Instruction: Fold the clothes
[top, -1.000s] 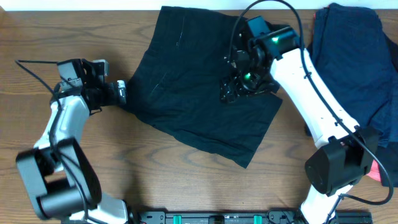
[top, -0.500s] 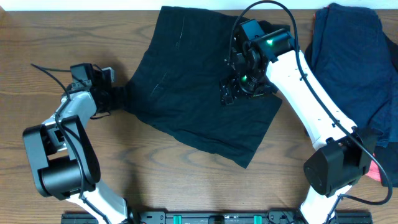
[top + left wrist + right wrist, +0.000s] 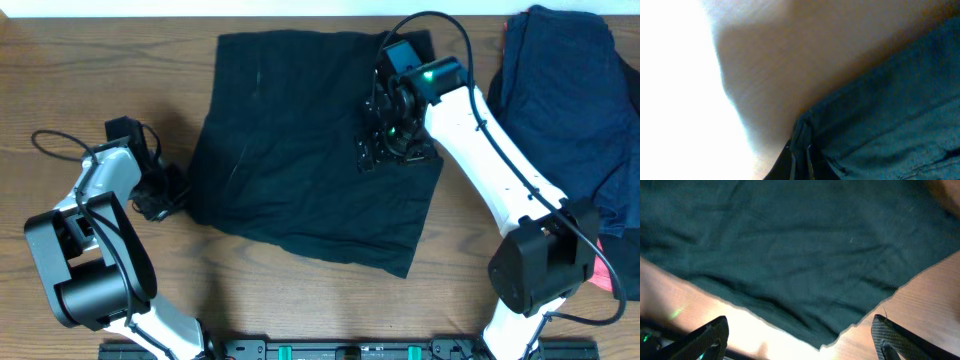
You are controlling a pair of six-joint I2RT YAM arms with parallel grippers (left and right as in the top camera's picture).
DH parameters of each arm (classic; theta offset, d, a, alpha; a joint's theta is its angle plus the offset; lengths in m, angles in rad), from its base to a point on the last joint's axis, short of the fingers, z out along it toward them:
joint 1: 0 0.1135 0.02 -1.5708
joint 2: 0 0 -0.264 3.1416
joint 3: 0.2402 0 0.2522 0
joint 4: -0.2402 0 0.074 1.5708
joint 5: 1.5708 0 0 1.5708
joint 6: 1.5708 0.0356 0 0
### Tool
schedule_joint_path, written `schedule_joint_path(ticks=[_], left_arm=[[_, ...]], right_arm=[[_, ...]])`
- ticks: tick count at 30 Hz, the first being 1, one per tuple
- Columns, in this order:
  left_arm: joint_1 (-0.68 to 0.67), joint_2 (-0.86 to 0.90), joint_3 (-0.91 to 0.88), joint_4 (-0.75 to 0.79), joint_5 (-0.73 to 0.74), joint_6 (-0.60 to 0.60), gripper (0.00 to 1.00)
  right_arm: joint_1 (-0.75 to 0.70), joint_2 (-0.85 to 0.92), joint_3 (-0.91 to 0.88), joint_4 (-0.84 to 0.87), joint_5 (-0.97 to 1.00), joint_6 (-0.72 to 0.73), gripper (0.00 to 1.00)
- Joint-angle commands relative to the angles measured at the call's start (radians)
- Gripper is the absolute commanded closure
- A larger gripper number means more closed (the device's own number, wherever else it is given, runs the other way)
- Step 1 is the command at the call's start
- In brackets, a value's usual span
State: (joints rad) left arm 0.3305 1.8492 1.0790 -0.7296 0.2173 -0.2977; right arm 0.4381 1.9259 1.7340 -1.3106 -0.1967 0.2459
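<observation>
Wooden table (image 3: 300, 305) bears black shorts (image 3: 290, 150) and navy garments (image 3: 560, 90)

My left wrist view is blown out, white glare swallowing its left side, the rest soft and blurred. Overhead, light is even, yet the black shorts (image 3: 300, 180) show little detail.

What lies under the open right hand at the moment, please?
The black shorts lie spread beneath the right hand, on the wooden table. Whatever is under the fabric itself is covered.
</observation>
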Motion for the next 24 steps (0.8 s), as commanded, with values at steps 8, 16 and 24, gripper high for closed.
schedule_joint_path(ticks=[8, 16, 24], left_arm=[[-0.013, 0.027, -0.030, -0.170, -0.114, -0.051, 0.94], [-0.018, 0.026, -0.047, -0.172, -0.114, -0.052, 0.94], [-0.018, 0.026, -0.047, -0.158, -0.114, -0.035, 0.94]], right_arm=[[0.007, 0.007, -0.190, 0.174, 0.017, 0.024, 0.11], [0.008, -0.002, -0.304, 0.106, 0.016, 0.118, 0.12], [0.009, -0.174, -0.491, 0.155, 0.072, 0.214, 0.14]])
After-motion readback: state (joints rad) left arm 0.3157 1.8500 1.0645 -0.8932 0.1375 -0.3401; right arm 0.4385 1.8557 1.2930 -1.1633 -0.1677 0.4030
